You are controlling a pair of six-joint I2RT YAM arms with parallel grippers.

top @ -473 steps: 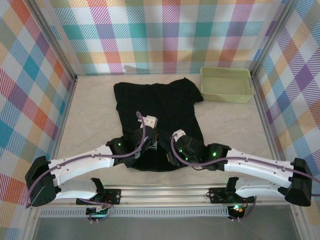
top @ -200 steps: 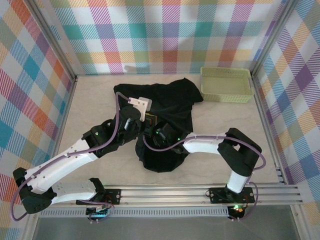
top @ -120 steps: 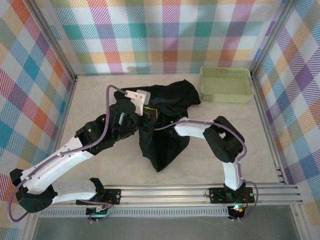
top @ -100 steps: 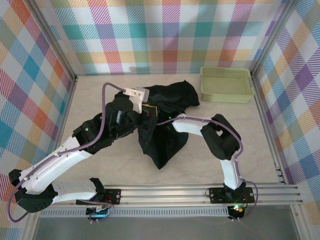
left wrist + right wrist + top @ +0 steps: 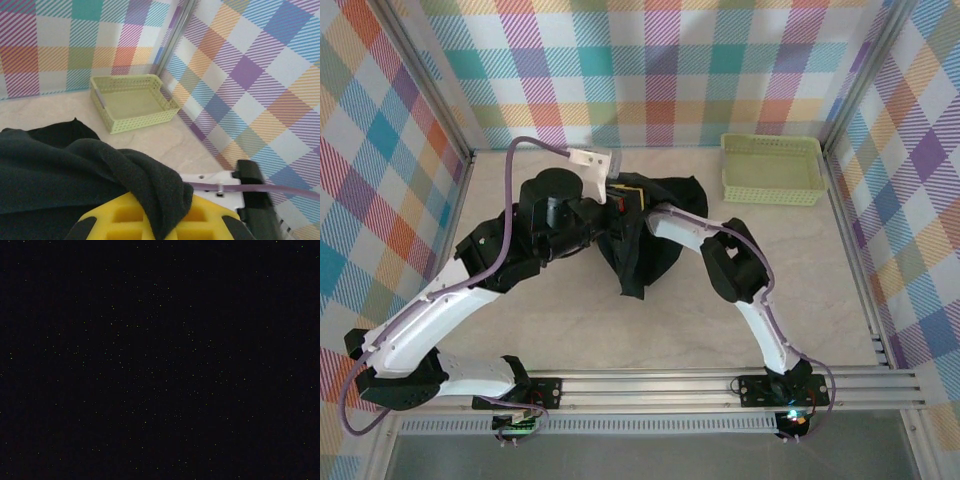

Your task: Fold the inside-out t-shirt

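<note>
Nearest the bases the table (image 5: 570, 320) lies bare, and the t-shirt (image 5: 642, 250) is further back, around mid-table and towards the far side. It is bunched into a dark clump that narrows to a point at its near end, not spread flat. At the top of the clump the left gripper (image 5: 623, 196) grasps a fold. In the wrist view the black cloth drapes over its yellow finger (image 5: 125, 220) and falls away to the left. The right gripper (image 5: 648, 213) sits just beside it, pushed into the same bunch, and I cannot tell whether it is clamped or loose. Beyond them, in the far right corner, stands the green basket (image 5: 772, 168), near the shirt's far edge but apart from it. The step looks like lifting the shirt to shake it out and lay it down again, so folding proper seems hardly begun. To do it well, the grippers should draw apart sideways until the edge between them goes taut. They should then lower slowly so that the hanging end touches first and the rest follows smoothly. Each should hold one layer, not a wad, and stay short of the basket.
</note>
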